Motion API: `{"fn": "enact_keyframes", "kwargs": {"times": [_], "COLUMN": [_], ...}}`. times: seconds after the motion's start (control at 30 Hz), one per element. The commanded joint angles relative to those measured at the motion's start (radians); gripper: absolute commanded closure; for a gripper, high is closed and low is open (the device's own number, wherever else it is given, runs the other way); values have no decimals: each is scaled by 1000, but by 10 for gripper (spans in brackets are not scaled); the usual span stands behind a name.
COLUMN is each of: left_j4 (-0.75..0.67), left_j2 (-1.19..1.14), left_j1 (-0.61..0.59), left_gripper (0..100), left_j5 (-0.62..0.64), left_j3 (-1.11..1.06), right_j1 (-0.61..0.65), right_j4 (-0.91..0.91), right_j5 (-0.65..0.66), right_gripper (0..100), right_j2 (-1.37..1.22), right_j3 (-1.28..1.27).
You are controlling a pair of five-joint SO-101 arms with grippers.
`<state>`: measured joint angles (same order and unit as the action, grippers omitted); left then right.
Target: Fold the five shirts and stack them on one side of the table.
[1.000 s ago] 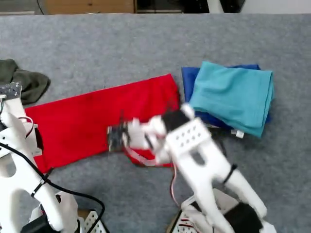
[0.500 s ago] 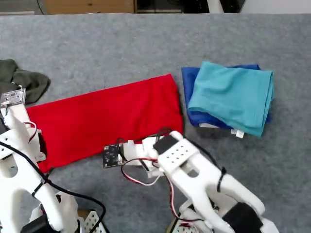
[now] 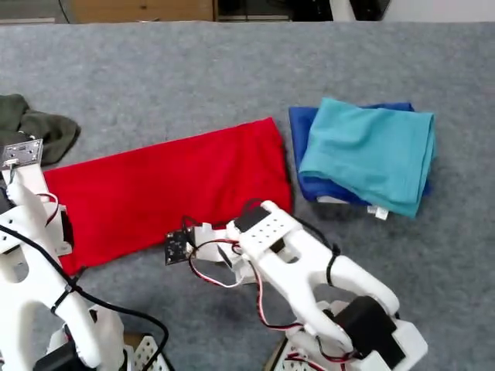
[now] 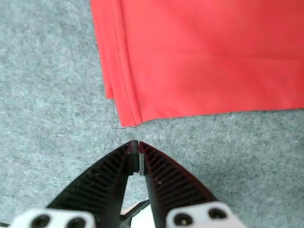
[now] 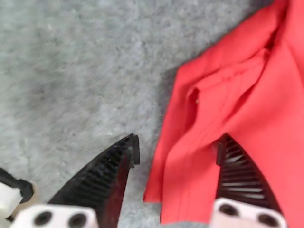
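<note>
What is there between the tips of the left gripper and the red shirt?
A short stretch of bare grey table cover, as the left wrist view shows. The left gripper, shut, points at the red shirt near its hemmed corner without touching it.

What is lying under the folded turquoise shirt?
A folded dark blue shirt lies under the turquoise shirt; only its edges show. Anything beneath its covered middle cannot be seen.
</note>
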<state>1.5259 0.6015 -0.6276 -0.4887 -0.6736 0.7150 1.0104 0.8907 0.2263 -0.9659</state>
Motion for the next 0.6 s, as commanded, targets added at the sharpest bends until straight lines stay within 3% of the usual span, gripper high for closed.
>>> {"fn": "enact_keyframes", "kwargs": {"times": [0.0, 0.3, 0.57], "left_j4": [-9, 0, 0], "left_j2": [22, 22, 22], "left_j1": [-8, -15, -110], "left_gripper": [980, 980, 980], "left_j5": [-9, -8, -12], "left_j3": [14, 14, 86], "right_j1": [-21, -74, -81], "right_j4": [-52, 17, 26], "right_j5": [-11, 14, -23], "right_gripper": [732, 742, 986], "right_j2": [-68, -228, -243], "right_j3": [38, 194, 229]}}
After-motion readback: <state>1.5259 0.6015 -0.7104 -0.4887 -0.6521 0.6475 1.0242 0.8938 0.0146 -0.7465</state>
